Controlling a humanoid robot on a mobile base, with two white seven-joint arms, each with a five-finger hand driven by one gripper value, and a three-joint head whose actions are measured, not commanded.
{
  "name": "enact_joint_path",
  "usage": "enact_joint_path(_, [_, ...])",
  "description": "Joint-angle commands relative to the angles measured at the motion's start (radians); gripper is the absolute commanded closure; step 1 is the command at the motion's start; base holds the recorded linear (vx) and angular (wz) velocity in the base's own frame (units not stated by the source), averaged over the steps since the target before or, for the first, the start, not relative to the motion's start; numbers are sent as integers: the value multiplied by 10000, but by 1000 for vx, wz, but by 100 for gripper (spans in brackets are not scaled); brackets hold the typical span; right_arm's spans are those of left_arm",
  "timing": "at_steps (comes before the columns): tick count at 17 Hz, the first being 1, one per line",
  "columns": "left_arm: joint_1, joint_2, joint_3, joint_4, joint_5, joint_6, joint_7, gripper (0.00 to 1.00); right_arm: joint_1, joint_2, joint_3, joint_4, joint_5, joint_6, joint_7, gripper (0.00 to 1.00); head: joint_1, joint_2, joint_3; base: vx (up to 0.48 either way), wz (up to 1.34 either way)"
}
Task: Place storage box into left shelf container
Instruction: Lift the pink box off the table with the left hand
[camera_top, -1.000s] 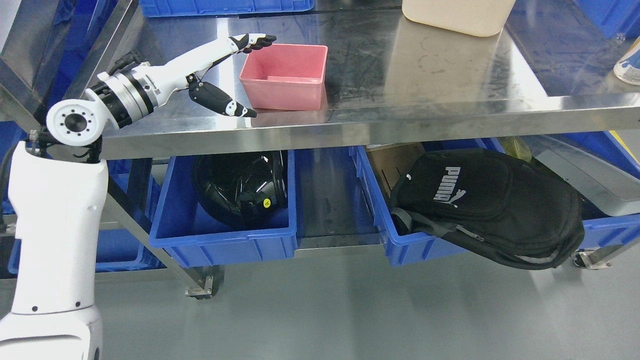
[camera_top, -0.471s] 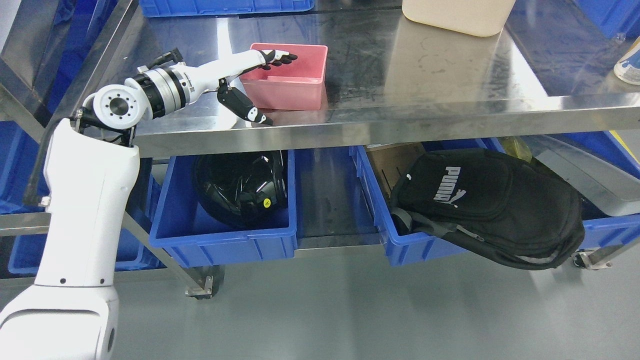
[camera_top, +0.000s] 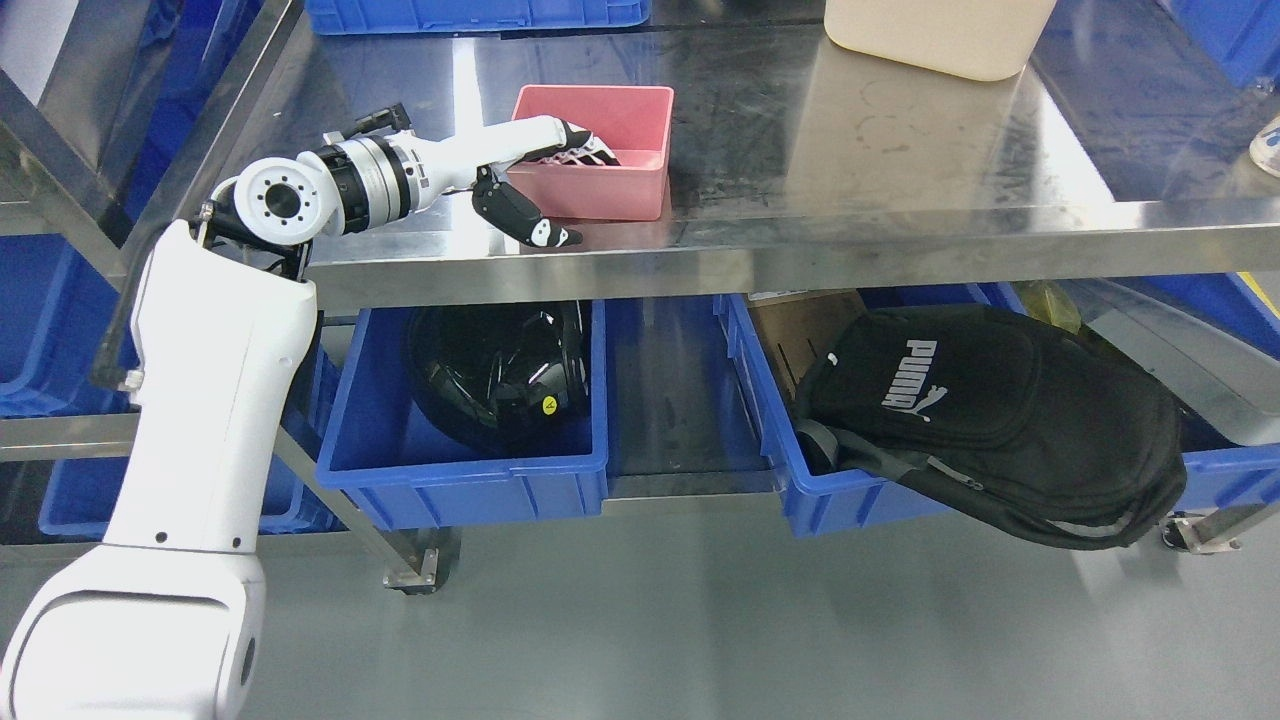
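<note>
head view: left hand (camera_top: 535, 165) fingers (camera_top: 590, 152) dip inside the pink storage box (camera_top: 600, 165), grip unclear, fingertips hidden.

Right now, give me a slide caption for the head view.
Left hand reaches into pink box on steel table, thumb outside its front wall.

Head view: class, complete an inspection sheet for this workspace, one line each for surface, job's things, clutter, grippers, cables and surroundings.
Surface: steel table, scuffed and reflective.
Job's things: pink storage box upright on the table; left blue bin below already holds a black helmet.
Clutter: beige container at the back; black backpack spilling out of the right blue bin.
Grippers: left hand, fingers inside the box, thumb outside its front wall, not clearly clamped; right not in view.
Cables: black cable beside the left forearm.
Surroundings: grey floor, more blue bins.
</note>
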Motion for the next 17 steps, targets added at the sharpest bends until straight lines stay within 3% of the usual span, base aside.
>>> enact_joint_path(1, [-18,-578,1053,697,-12,-471,-731,94,91,-175,-46,-175,16,-2,1,0,0,0,0,1,108])
enact_joint_path(3, [-33,-1126,2368,818,232,-536,-716,99,91,-175,-46,-175,16,-2,1,0,0,0,0,-6,204])
enact_joint_path(5, [-33,-1126,3736,926,1315,-506,-609,100,91,-175,-46,-175,16,-2,1,0,0,0,0,21,11])
enact_joint_path(13, [104,-1126,3819,637,7312,-505,-25,100,91,-175,-46,-175,16,-2,1,0,0,0,0,0,-14])
enact_joint_path(15, [501,-1126,3345,-188,8649,-551,355,99,91,-175,-46,-175,16,-2,1,0,0,0,0,0,0])
enact_joint_path(17, [1190,-1126,2716,-1521,9282,-780,1792,99,91,-175,-46,-175,16,-2,1,0,0,0,0,0,0])
